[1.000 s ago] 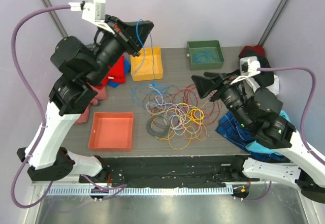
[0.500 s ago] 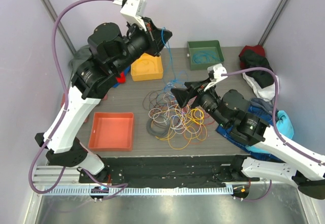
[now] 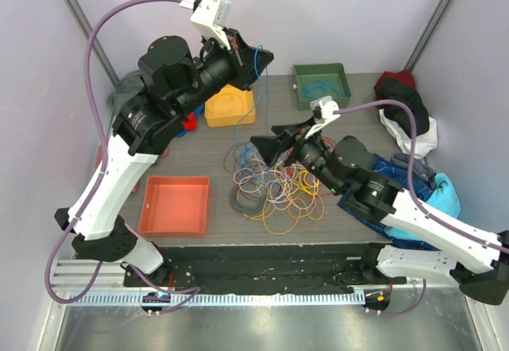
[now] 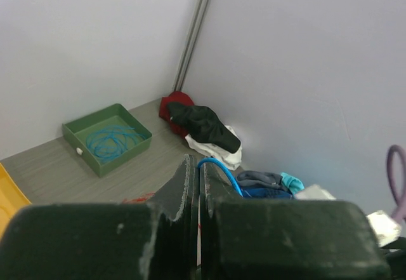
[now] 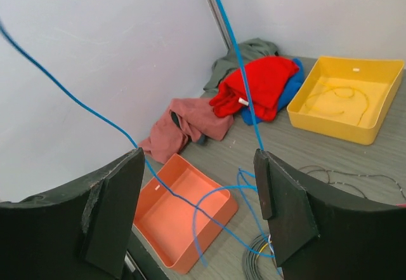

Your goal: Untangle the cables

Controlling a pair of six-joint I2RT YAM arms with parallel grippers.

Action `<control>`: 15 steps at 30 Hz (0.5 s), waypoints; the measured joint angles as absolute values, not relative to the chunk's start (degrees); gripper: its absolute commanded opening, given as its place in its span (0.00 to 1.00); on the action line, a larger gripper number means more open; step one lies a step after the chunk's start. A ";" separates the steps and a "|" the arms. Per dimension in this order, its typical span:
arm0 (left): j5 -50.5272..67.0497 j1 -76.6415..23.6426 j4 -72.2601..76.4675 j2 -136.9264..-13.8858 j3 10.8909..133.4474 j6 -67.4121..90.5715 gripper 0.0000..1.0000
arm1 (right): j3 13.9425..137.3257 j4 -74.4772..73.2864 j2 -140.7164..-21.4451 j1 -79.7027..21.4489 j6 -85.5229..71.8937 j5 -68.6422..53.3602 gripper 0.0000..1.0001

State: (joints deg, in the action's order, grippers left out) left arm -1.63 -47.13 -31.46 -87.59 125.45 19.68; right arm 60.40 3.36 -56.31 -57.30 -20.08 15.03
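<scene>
Within left gripper (image 4: pixel 198 167), blue cable (image 4: pixel 223 169)

Three trays (image 3: pixel 175 205), two arms (image 3: pixel 119 168), one tangle of cables (image 3: pixel 274 185)

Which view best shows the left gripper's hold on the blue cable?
Left wrist: the left gripper is shut, with the blue cable looping out at its tips. Top external shows only a thin strand hanging from it. Right wrist shows strands crossing between the open right gripper, not the grip.
</scene>
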 measured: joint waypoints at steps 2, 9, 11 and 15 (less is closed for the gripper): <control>-0.95 -47.13 -31.33 -87.59 125.12 20.18 0.00 | 60.42 4.01 -58.85 -57.32 -20.47 14.92 0.78; 0.75 -47.13 -30.96 -87.53 123.72 20.82 0.00 | 60.53 2.44 -65.56 -57.32 -20.47 19.94 0.54; 0.95 -47.13 -30.59 -87.29 122.61 20.82 0.00 | 60.42 2.33 -65.45 -57.32 -19.97 21.74 0.50; 0.91 -47.13 -30.46 -86.26 119.83 20.71 0.00 | 59.40 2.68 -63.42 -57.30 -19.84 23.46 0.68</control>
